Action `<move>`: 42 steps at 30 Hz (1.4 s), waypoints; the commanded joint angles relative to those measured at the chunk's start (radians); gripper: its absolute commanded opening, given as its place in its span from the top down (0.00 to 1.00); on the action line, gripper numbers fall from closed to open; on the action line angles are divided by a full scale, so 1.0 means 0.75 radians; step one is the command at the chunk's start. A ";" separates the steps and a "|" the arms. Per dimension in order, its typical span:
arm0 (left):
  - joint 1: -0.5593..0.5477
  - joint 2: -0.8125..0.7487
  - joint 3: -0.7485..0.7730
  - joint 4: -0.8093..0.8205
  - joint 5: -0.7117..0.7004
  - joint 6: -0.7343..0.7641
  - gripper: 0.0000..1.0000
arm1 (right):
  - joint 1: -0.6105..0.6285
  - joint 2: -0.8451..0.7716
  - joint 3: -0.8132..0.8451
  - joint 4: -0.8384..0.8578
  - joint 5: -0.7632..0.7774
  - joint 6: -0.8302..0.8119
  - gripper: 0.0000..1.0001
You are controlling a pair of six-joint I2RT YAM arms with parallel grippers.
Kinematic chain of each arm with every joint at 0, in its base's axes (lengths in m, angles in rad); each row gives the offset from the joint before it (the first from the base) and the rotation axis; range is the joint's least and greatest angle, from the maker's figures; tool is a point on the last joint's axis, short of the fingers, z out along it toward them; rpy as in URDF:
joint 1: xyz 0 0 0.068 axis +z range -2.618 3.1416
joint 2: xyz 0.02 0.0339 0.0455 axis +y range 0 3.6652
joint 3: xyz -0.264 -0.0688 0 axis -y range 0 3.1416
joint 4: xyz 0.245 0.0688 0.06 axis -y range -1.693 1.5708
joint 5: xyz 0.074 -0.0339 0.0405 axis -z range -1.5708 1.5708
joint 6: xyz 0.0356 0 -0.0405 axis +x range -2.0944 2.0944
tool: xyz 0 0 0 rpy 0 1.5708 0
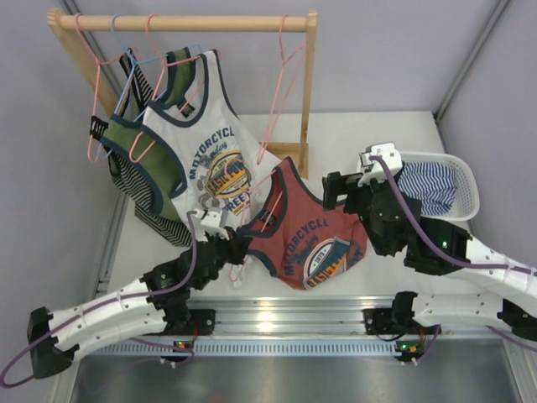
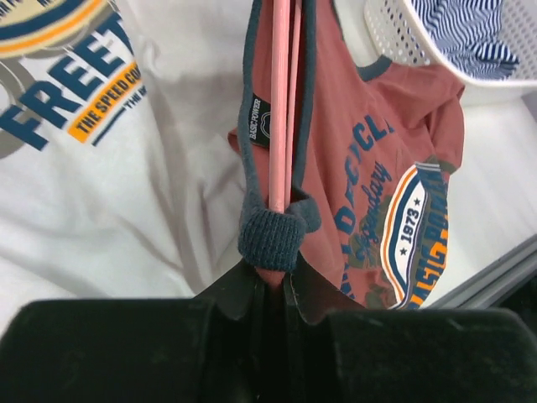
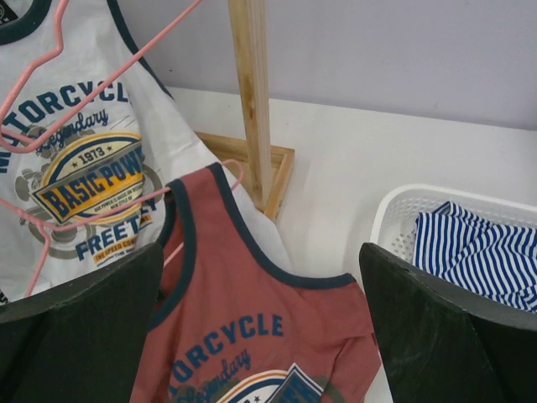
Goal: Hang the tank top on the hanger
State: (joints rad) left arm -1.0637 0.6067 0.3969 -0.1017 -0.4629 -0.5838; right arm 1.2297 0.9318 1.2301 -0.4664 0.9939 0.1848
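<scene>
The rust-red tank top (image 1: 315,239) with navy trim hangs low in front of the rack, print facing up. A pink hanger (image 2: 281,101) runs inside its neck opening, and a navy strap is bunched over the wire at my left fingertips. My left gripper (image 1: 242,242) is shut on that hanger wire at the top's left shoulder (image 2: 270,252). My right gripper (image 1: 340,197) is open above the top's right shoulder. In the right wrist view its fingers (image 3: 75,327) stand wide apart, with the tank top (image 3: 252,336) between and below them, untouched.
A wooden rack (image 1: 185,23) holds the white "Motorcycle" tank top (image 1: 205,143), a green garment (image 1: 143,159), a blue hanger (image 1: 126,84) and spare pink hangers (image 1: 281,101). A white basket (image 1: 457,168) at right holds a blue-and-white striped garment (image 1: 428,186).
</scene>
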 commanded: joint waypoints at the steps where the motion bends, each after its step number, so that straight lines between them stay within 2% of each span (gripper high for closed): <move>1: 0.003 -0.089 0.007 0.082 -0.143 -0.028 1.00 | 0.015 -0.019 -0.002 0.006 0.025 0.005 0.00; 12: 0.003 -0.099 0.358 -0.283 -0.373 0.118 1.00 | 0.015 -0.023 0.000 -0.002 0.021 0.009 0.00; 24: 0.003 -0.034 0.820 -0.554 -0.557 0.257 1.00 | 0.015 -0.001 0.033 -0.018 0.000 0.003 0.00; 33: 0.003 0.117 1.219 -0.731 -0.581 0.426 1.00 | 0.015 0.011 0.037 -0.014 -0.004 -0.001 0.00; 42: 0.001 0.205 1.501 -0.795 -0.620 0.553 1.00 | 0.015 0.016 0.043 -0.016 -0.006 0.003 0.00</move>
State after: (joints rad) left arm -1.0637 0.7444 1.4384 -0.7139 -0.8852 -0.2356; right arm 1.2297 0.9451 1.2247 -0.4831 0.9859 0.1864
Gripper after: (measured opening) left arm 0.121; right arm 0.996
